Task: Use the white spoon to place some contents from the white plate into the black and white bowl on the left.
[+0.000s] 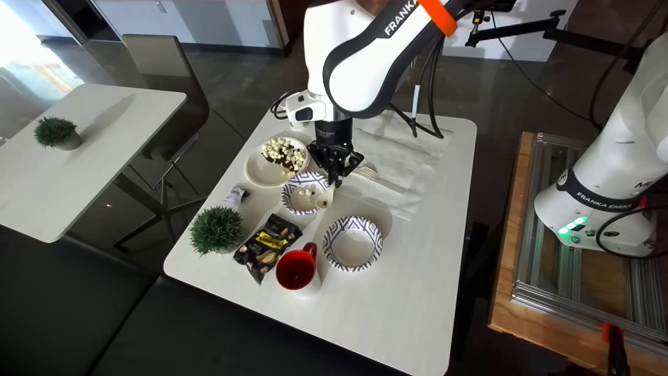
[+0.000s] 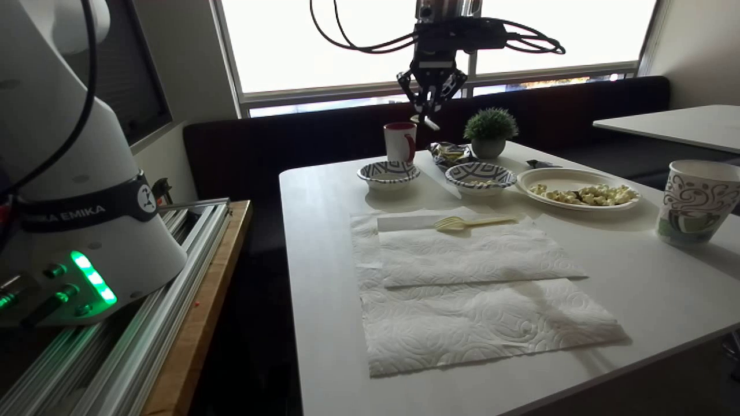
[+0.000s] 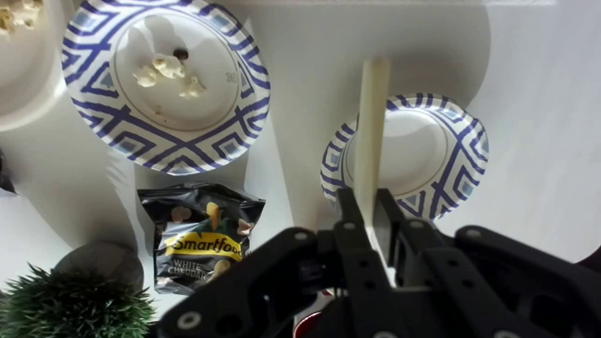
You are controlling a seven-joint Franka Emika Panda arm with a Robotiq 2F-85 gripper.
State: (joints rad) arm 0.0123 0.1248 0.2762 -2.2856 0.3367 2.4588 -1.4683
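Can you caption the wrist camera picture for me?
The gripper holds the spoon; popcorn pieces lie in a patterned bowl.

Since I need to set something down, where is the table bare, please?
The table is bare between the empty bowl, paper towels and the edge facing the robot's base, and between paper towels and paper cup. It is crowded around the white plate, popcorn bowl, snack bag, plant and mug.

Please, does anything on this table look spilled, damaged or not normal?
Nothing stands out: I see no spill or damage. One dark bit lies near the popcorn in the bowl, but the plate holds dark pieces too.
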